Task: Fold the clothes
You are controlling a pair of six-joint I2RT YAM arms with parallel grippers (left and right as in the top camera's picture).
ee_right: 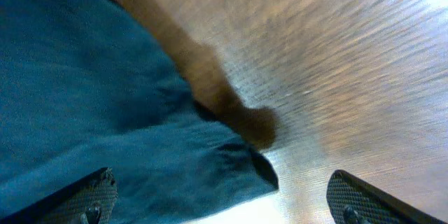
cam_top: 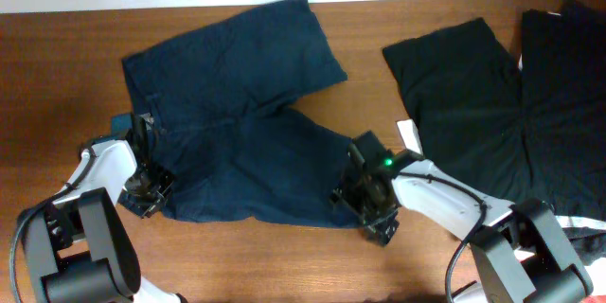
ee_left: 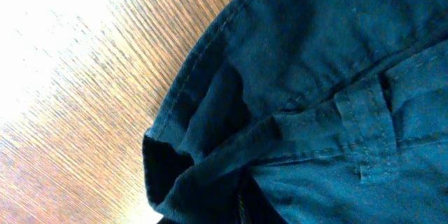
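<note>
The navy-blue shorts [cam_top: 237,104] lie spread on the wooden table, waistband to the left and legs to the right. My left gripper [cam_top: 149,189] sits at the near waistband corner. In the left wrist view the waistband [ee_left: 336,56] is bunched and drawn up toward the fingers, which are hidden under the fabric. My right gripper [cam_top: 365,204] is at the near leg's hem corner. In the right wrist view its fingers [ee_right: 220,189] stand wide apart and open, with the hem corner [ee_right: 231,161] lying flat between them.
Two black garments [cam_top: 454,85] [cam_top: 563,85] lie flat at the right of the table, one with a white tag [cam_top: 407,134]. Bare wood [cam_top: 57,76] shows left of the shorts and along the front edge.
</note>
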